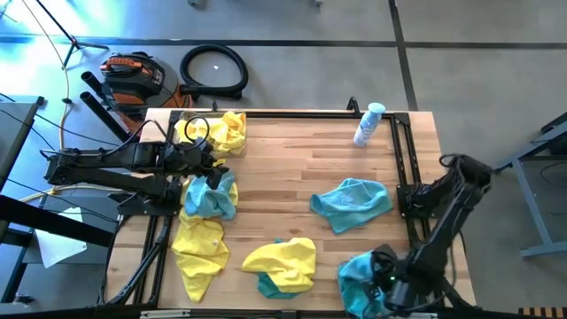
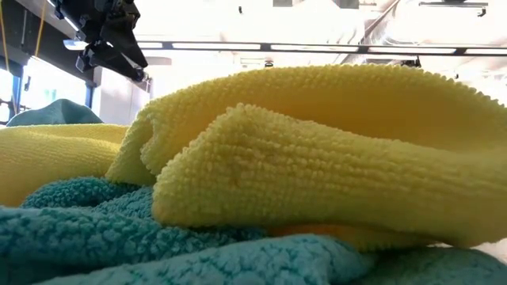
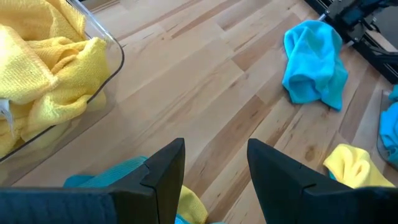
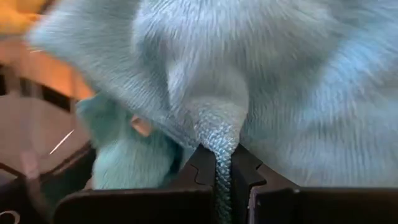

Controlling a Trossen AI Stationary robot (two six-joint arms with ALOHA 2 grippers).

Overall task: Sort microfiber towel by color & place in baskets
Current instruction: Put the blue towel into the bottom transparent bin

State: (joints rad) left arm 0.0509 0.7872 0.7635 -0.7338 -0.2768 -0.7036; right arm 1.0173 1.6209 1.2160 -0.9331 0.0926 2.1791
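Note:
My right gripper (image 1: 383, 276) is at the table's near right corner, shut on a teal microfiber towel (image 4: 261, 74) above a clear basket that holds more teal cloth (image 1: 357, 282). My left gripper (image 3: 214, 165) hovers open at the far left, beside the other clear basket (image 3: 115, 51), which is filled with yellow towels (image 1: 221, 131). Loose on the wood lie a teal towel (image 1: 352, 204), a teal towel (image 1: 211, 197), a yellow towel (image 1: 199, 248), and a yellow towel (image 1: 282, 261) resting on a teal one (image 2: 95, 229). My right gripper pinches a bunched fold of the teal towel (image 4: 219, 146) between its two fingers, which come from above and point steeply down. The cloth spreads out below the fingers. Whether its lower part rests on the teal cloth in the basket cannot be told.
A white-and-blue spray bottle (image 1: 368, 124) lies at the table's far right. Black rails (image 1: 403, 168) run along both side edges. Bare wood (image 1: 283, 168) shows in the middle of the table.

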